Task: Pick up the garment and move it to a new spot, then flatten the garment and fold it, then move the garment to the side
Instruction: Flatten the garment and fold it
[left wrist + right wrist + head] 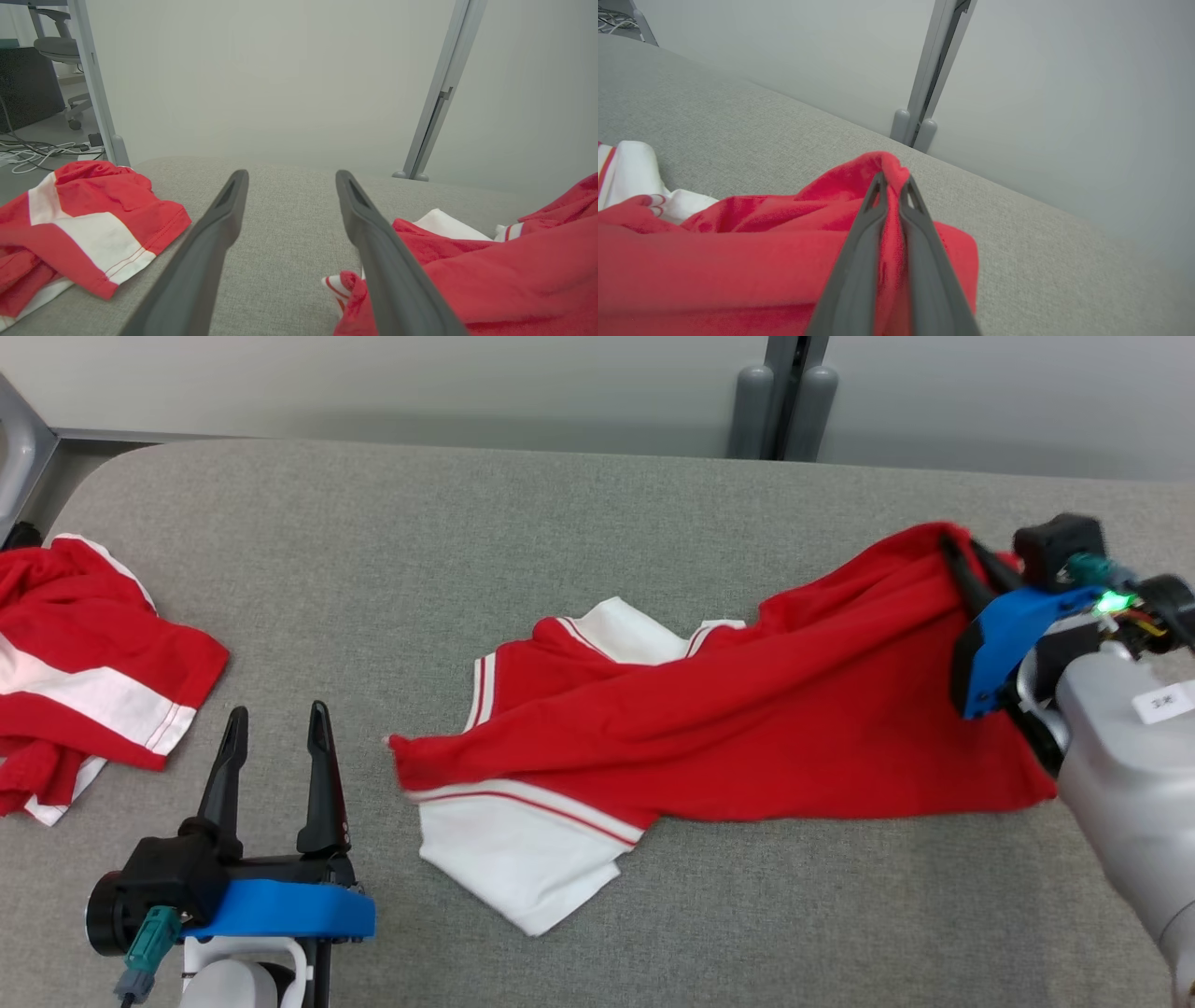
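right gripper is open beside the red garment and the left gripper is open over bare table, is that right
Not quite. The right gripper is not open beside the red garment: its fingers are shut on a raised fold of it, as the right wrist view shows. The left gripper is indeed open over bare table.

Head view's left edge cuts off second garment (84, 653). Print on forearm label (1169, 702) unreadable, too small. Folds of garment (728, 709) hide its lower layers.
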